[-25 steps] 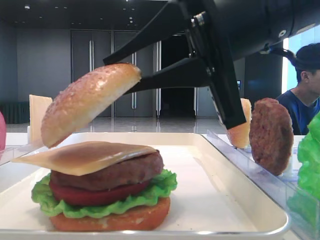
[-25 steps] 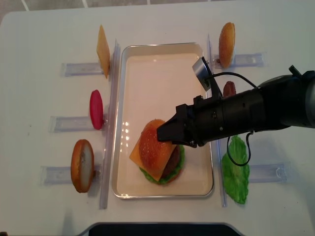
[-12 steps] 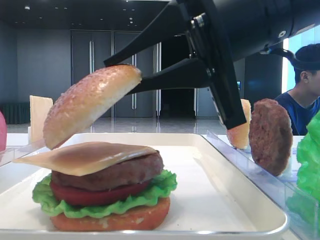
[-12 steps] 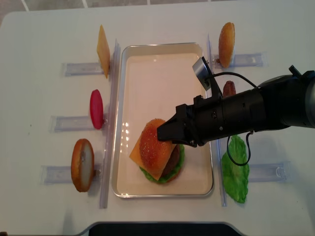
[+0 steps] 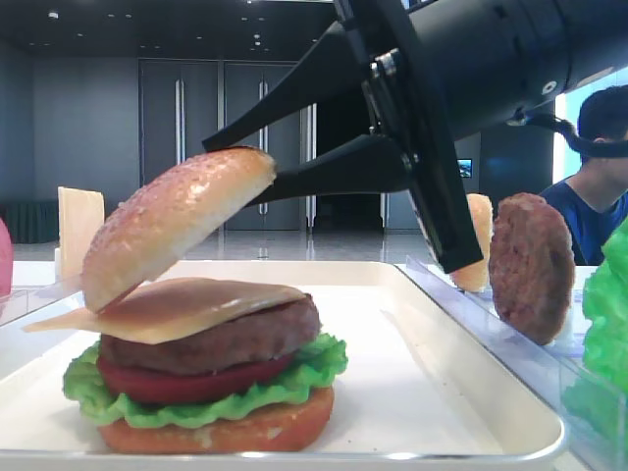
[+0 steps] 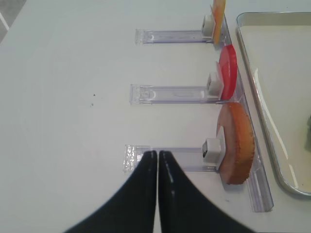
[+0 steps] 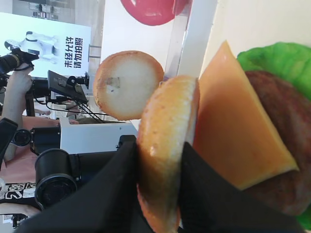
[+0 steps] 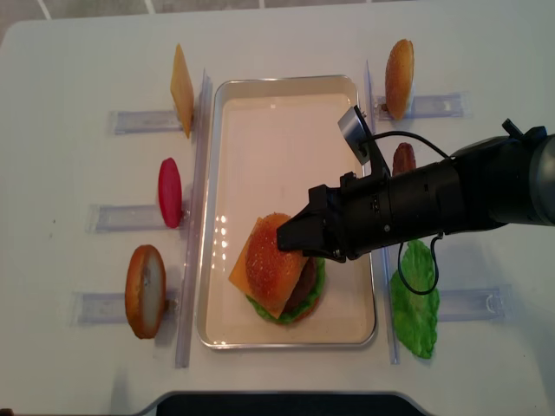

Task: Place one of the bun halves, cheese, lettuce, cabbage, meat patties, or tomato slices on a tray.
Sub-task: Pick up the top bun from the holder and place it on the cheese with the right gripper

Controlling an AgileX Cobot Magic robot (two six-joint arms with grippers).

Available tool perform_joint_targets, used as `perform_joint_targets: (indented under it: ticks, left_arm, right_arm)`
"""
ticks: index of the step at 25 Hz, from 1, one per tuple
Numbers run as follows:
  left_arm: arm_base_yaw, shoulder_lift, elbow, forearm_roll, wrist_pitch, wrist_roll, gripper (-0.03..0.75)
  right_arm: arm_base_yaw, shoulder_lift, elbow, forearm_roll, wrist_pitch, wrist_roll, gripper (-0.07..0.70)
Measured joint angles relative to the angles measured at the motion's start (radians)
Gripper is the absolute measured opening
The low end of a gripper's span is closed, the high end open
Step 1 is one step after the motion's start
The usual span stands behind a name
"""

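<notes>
My right gripper (image 8: 290, 234) is shut on the rim of a domed golden bun half (image 8: 267, 256). The bun half (image 5: 177, 221) hangs tilted over the stack, and its low left edge rests against the cheese (image 5: 167, 306). Under the cheese lie a meat patty (image 5: 216, 343), a tomato slice (image 5: 177, 385), lettuce (image 5: 314, 368) and a flat bottom bun, all on the cream tray (image 8: 286, 80). In the right wrist view the black fingers (image 7: 121, 184) pinch the bun half (image 7: 165, 141) beside the cheese (image 7: 233, 131). My left gripper (image 6: 158, 153) is shut and empty away from the clear racks.
Clear racks flank the tray. The left ones hold a cheese slice (image 8: 181, 89), a tomato slice (image 8: 170, 192) and a bun (image 8: 145, 291). The right ones hold a bun (image 8: 399, 65), a patty (image 8: 403, 156) and a lettuce leaf (image 8: 414, 303). A person (image 5: 603, 167) sits behind.
The right gripper has lowered the bun half a little, so its low edge now meets the cheese. The left gripper has not moved.
</notes>
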Motion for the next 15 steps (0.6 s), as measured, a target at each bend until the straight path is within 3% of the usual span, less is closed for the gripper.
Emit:
perform_joint_targets:
  ticks: [10,15]
  left_arm:
    - [0.000,0.000,0.000,0.000,0.000,0.000,0.000]
    - [0.000,0.000,0.000,0.000,0.000,0.000,0.000]
  right_arm:
    - [0.000,0.000,0.000,0.001,-0.002,0.000,0.210]
    - [0.000,0.000,0.000,0.001,-0.009,0.001,0.257]
